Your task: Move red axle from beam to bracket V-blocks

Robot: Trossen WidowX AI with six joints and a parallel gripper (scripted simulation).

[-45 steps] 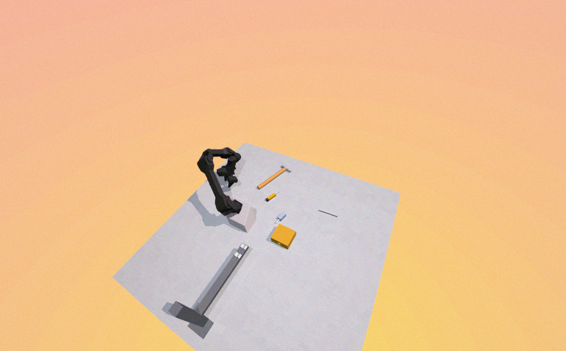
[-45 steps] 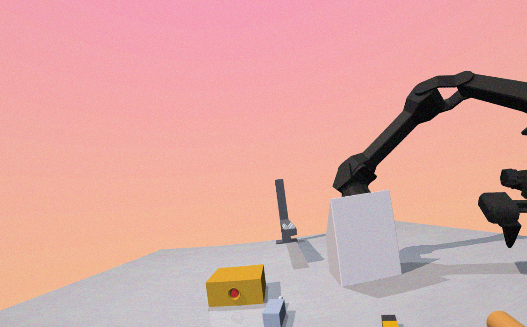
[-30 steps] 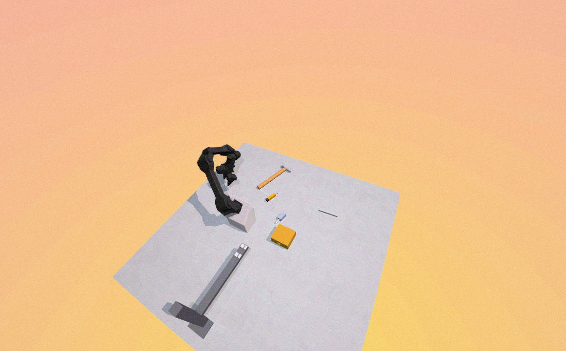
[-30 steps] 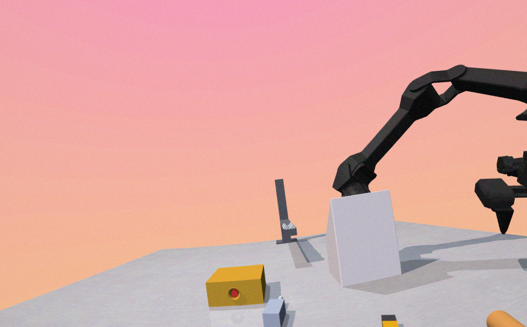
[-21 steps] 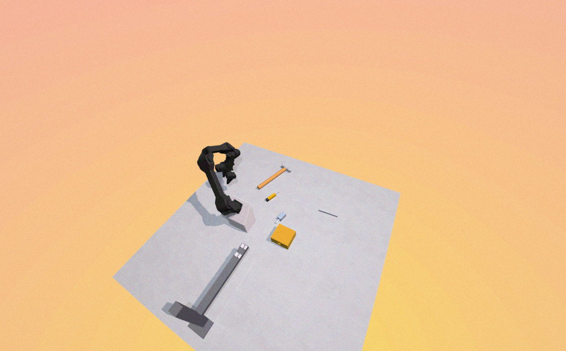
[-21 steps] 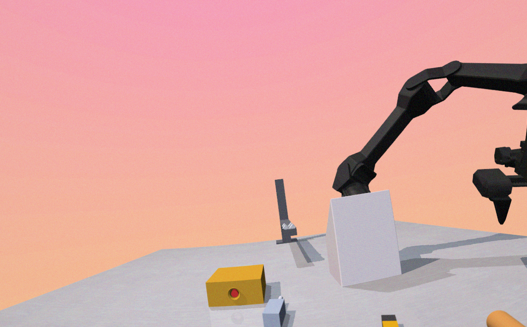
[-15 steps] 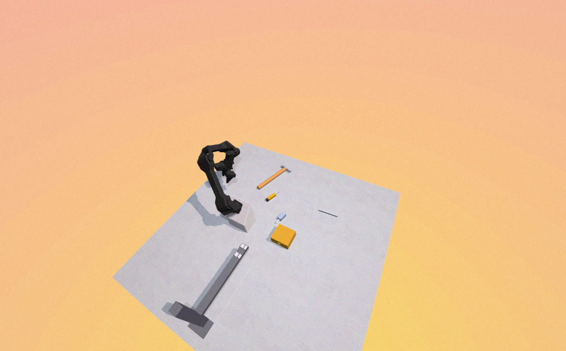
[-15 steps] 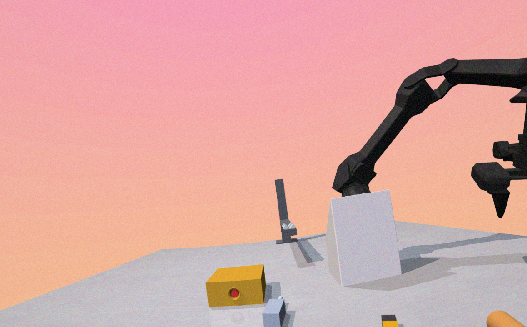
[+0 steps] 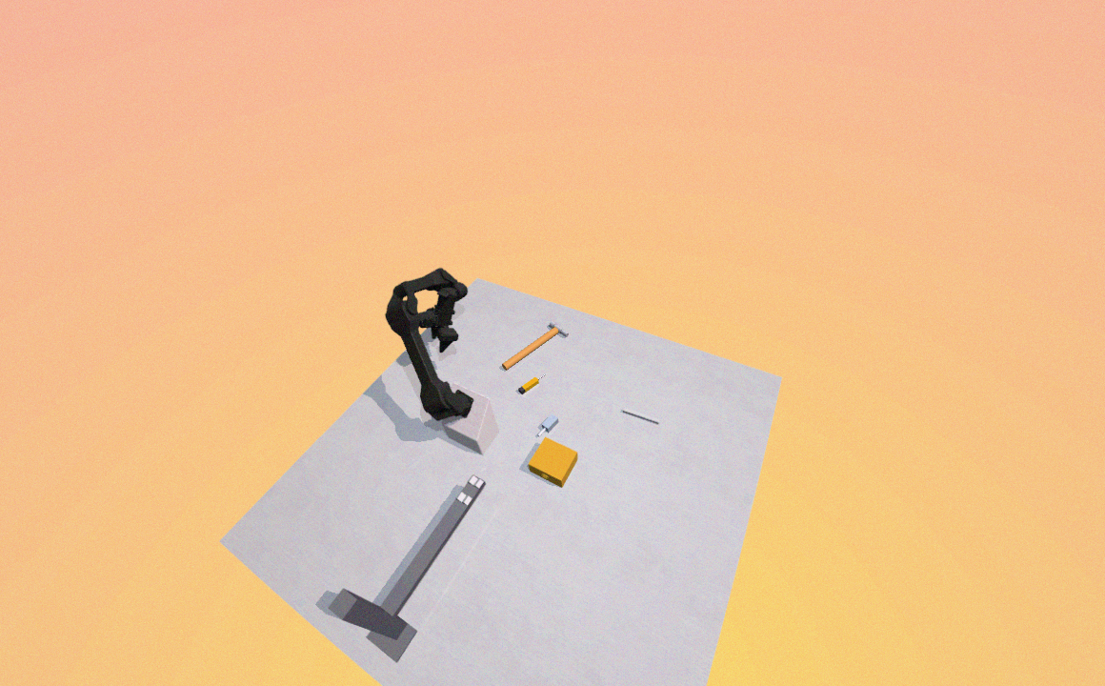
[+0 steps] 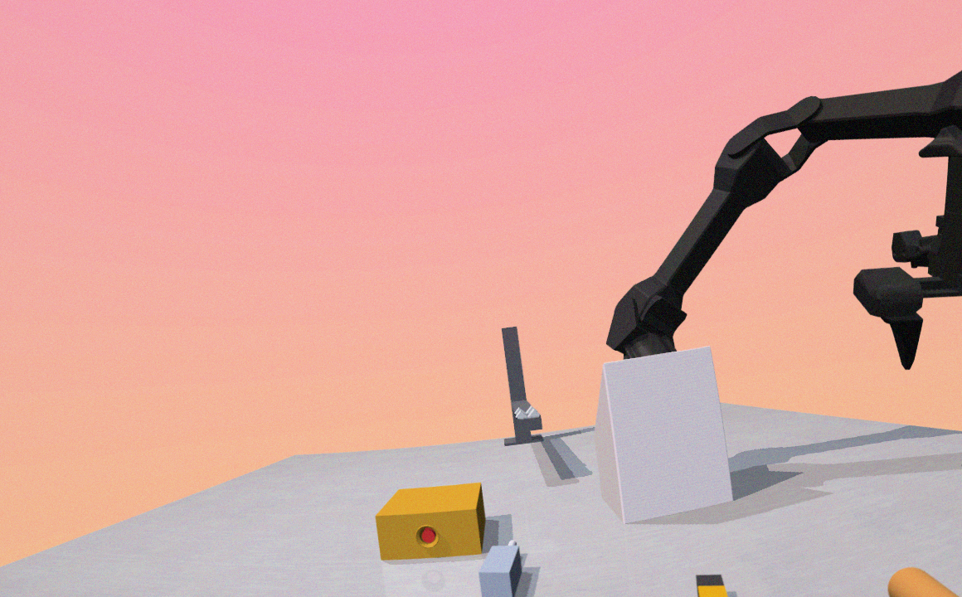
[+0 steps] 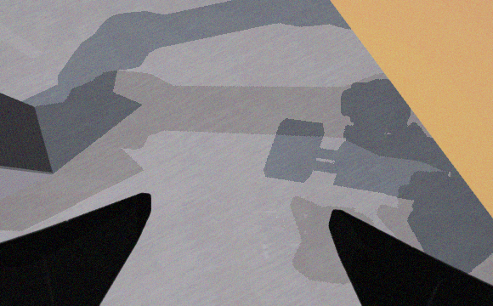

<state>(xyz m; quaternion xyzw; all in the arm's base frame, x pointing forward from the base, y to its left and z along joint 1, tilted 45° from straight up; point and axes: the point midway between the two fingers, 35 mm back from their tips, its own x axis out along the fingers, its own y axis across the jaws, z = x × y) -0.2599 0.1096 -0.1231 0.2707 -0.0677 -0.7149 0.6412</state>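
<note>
The yellow beam (image 9: 552, 461) (image 10: 434, 501) lies on the table in front of the arm's base. The red axle (image 10: 427, 535) shows only as a round end, recessed in the beam's hole; the rest is hidden inside. The dark grey bracket (image 9: 425, 546) (image 10: 513, 363) has a long arm and an upright part. The pale V-blocks (image 9: 463, 497) (image 10: 527, 412) sit near one end of the bracket's arm and hold nothing. My gripper (image 9: 442, 343) (image 11: 243, 210) is open and empty, pointing down above the table, on the other side of the arm's base from the bracket and far from the beam.
The pale wedge-shaped base (image 9: 475, 424) (image 10: 666, 434) carries the arm. A small blue-grey item (image 9: 549, 424) (image 10: 499, 571) lies beside the beam. Farther off are a yellow-and-black tool (image 9: 529, 385), an orange-handled hammer (image 9: 531, 348) (image 10: 915, 584) and a thin grey rod (image 9: 640, 416).
</note>
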